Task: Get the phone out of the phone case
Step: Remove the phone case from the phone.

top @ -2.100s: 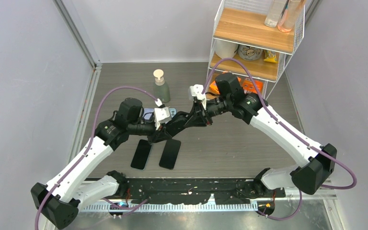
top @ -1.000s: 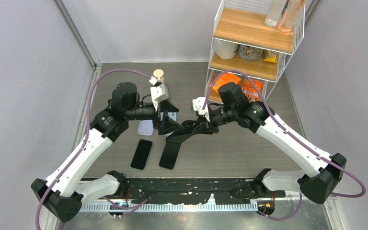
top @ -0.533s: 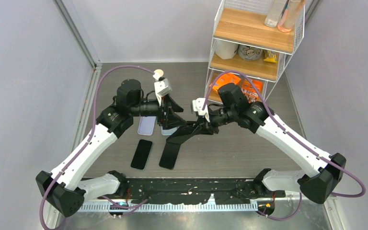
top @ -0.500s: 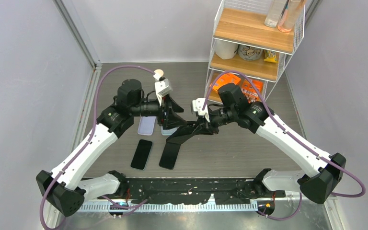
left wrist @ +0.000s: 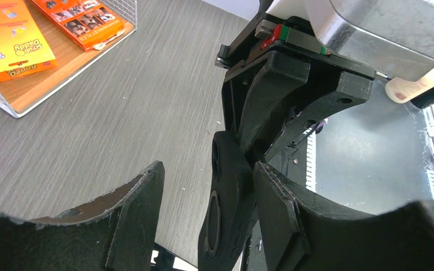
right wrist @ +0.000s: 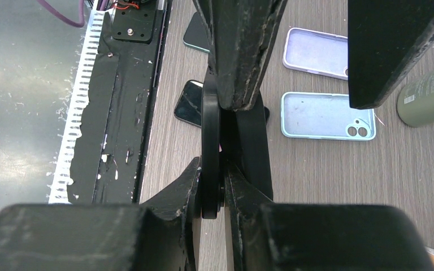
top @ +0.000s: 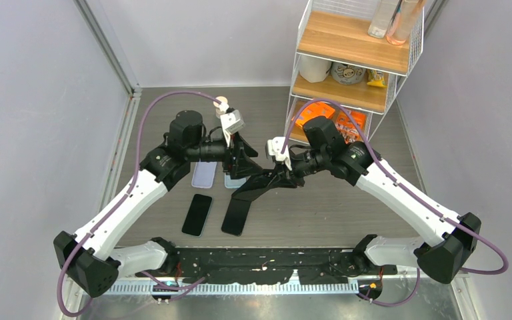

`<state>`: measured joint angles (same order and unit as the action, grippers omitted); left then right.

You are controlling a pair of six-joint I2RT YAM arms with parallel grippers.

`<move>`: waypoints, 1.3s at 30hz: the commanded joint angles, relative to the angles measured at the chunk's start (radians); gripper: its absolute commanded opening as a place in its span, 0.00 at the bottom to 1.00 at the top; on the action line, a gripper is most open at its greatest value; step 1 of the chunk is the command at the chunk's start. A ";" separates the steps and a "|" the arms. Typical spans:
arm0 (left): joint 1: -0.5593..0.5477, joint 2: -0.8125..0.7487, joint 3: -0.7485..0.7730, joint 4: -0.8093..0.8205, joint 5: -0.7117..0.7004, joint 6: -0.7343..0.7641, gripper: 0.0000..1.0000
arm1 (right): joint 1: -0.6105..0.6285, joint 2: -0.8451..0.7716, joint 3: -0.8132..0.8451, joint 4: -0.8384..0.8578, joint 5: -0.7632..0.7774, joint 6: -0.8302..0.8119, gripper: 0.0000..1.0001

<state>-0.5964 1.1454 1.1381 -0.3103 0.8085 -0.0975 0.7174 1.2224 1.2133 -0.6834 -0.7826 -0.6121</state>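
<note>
Right fingers (right wrist: 176, 195) tight on black case (right wrist: 210, 130)

I'm finding the soap bottle (top: 221, 103) mostly hiding behind the left arm (top: 193, 142), and a dark phone (right wrist: 187, 110) partly hiding behind the black case (right wrist: 209, 141).

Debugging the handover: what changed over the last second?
Left gripper slid right to the black case, jaws narrowing, now astride it without clamping. Unchanged: right gripper shut on that case; two phones and two empty cases on the table.
</note>
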 commanded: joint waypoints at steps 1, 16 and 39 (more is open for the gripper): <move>-0.010 0.000 -0.007 0.047 -0.008 0.000 0.62 | 0.003 -0.035 0.023 0.060 -0.028 -0.005 0.05; -0.051 0.038 0.013 -0.030 -0.172 0.072 0.62 | 0.003 -0.036 0.033 0.069 -0.015 0.012 0.05; -0.071 0.109 -0.038 -0.051 -0.051 0.092 0.58 | 0.003 -0.093 -0.006 0.112 0.055 0.015 0.05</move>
<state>-0.6548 1.2312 1.1305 -0.3309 0.7273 -0.0399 0.7162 1.1954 1.1820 -0.7139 -0.6952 -0.6033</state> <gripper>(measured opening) 0.578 0.214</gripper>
